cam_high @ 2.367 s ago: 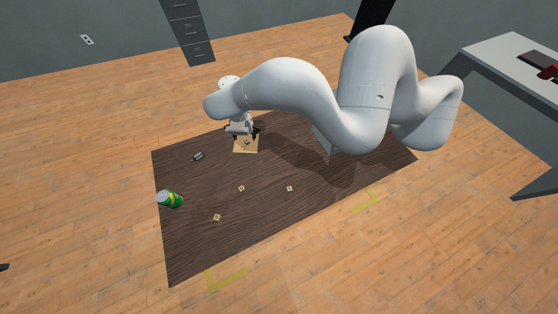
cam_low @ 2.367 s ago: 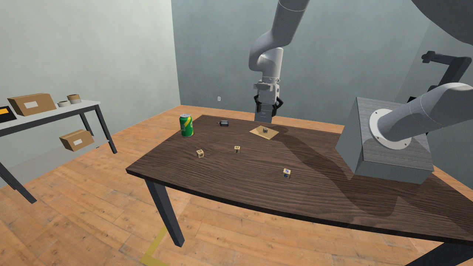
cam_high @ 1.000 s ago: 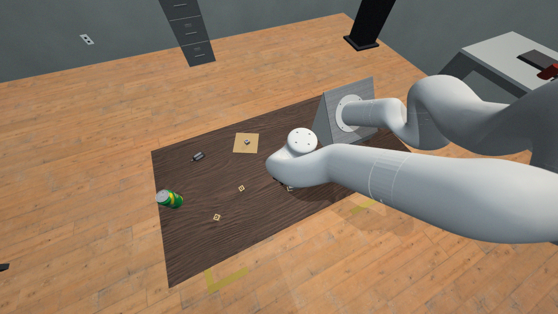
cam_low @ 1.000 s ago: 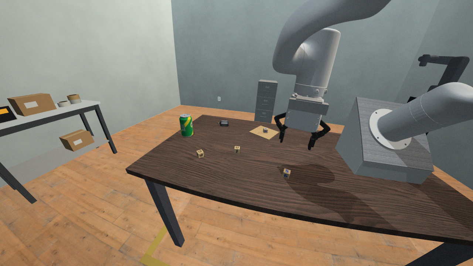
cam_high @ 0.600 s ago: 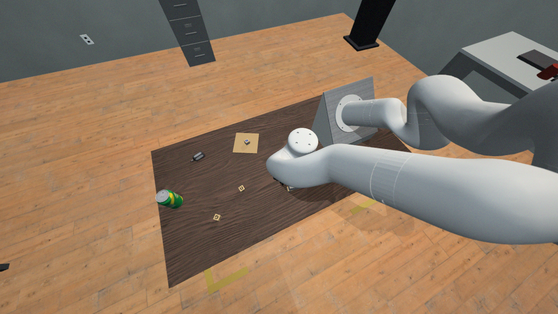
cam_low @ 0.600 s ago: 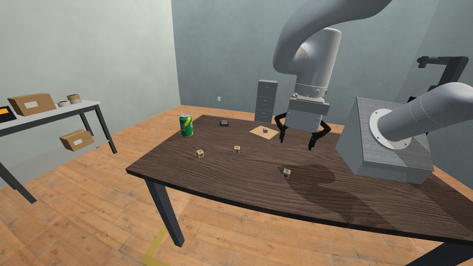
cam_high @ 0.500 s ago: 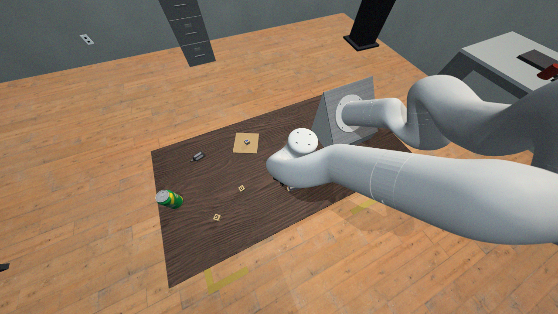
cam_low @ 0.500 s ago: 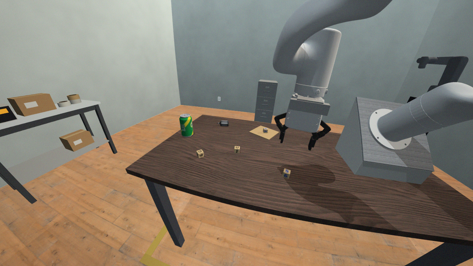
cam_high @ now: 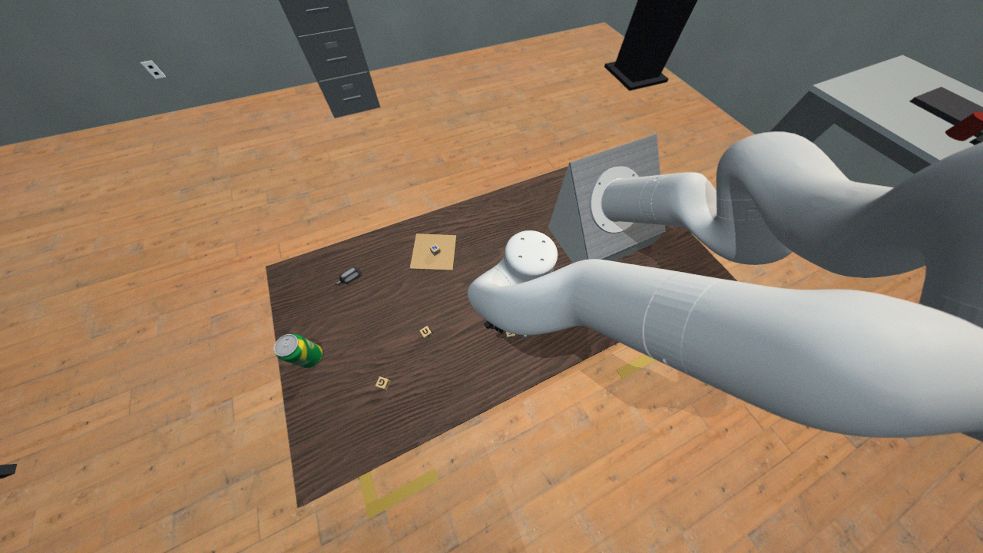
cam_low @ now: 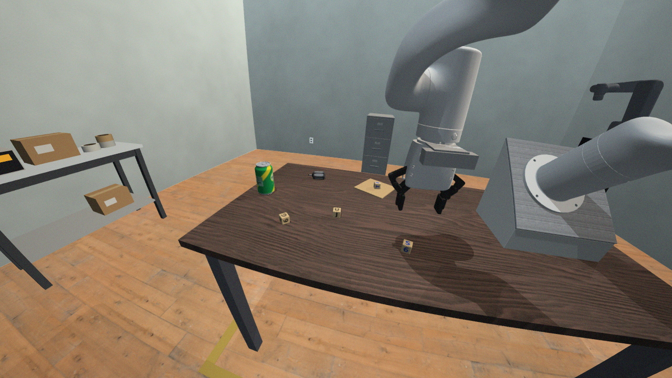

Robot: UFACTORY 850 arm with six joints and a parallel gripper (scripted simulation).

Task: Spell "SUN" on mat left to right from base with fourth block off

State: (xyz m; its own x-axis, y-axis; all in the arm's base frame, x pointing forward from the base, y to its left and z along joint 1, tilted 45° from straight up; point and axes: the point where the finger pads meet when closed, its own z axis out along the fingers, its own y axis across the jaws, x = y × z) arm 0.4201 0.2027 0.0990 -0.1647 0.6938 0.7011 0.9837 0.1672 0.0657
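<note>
Tan square mat [cam_low: 365,187] flat on tabletop [cam_low: 300,244], N block [cam_low: 376,185] upright on mat, U block [cam_low: 336,211] near mat, G block [cam_low: 283,218] and S block [cam_low: 407,246] farther off.

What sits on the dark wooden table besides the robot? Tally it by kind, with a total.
Small wooden letter blocks: 4 (N block on the mat, U block, G block, S block)
Tan square mat: 1
Green soda can, upright: 1
Small dark grey object, too small to identify: 1
Total: 7
</note>
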